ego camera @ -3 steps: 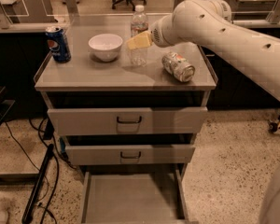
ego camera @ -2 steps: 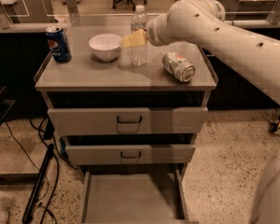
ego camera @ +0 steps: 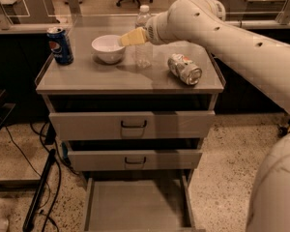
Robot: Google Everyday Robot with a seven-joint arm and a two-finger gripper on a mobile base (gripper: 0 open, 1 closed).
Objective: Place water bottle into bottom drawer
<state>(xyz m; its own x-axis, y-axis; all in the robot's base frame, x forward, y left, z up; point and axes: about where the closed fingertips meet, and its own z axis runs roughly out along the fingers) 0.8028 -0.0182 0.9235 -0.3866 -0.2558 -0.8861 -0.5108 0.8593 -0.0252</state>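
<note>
The water bottle (ego camera: pixel 143 56) is standing upright near the centre of the cabinet top (ego camera: pixel 111 81), its long axis running vertically and its white cap showing above the arm (ego camera: pixel 222 33); a white bowl (ego camera: pixel 108 49) is sitting just beside it on the left of the view, a silver can (ego camera: pixel 184 69) is lying on its side near it on the right, and a blue can (ego camera: pixel 60 45) is standing well apart at the left edge. The gripper (ego camera: pixel 130 37) is reaching in from the right and crossing the front of the bottle at about label height, pointing leftward toward the bowl; the tool is thus lying roughly horizontal, at right angles to the bottle's axis. The gripper is overlapping the bottle but not clamping it; whether it is open or closed cannot be told. The bottom drawer (ego camera: pixel 135 202) is standing pulled out beneath the two upper drawers (ego camera: pixel 133 124), its grey floor showing below and forward of the bottle. Judgement: the task is sitting at the grasping stage, the bottle not yet lifted; the coming move is turning on the bottle lying immediately behind the gripper, so a sideways hold across the upright body is looking the sensible approach; the bowl close on the left is posing a risk of being nudged, and a loose hold on the slim body is risking a tip-over.
</note>
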